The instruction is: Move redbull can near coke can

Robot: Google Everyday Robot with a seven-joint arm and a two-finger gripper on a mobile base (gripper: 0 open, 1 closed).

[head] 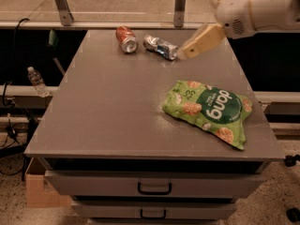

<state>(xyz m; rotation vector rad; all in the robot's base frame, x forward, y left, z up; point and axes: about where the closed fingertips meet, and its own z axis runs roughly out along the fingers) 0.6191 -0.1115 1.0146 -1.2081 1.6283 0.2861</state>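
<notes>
The redbull can, slim and silver with blue patches, lies on its side at the far middle of the grey table. The coke can, red-orange with a silver top, lies on its side just left of it with a small gap between them. My gripper hangs just right of the redbull can, its tan tip close to the can's right end and well above the table. It holds nothing that I can see.
A green snack bag lies flat at the right front of the table. Drawers sit under the front edge. A plastic bottle stands on the shelf to the left. Metal posts rise behind the table.
</notes>
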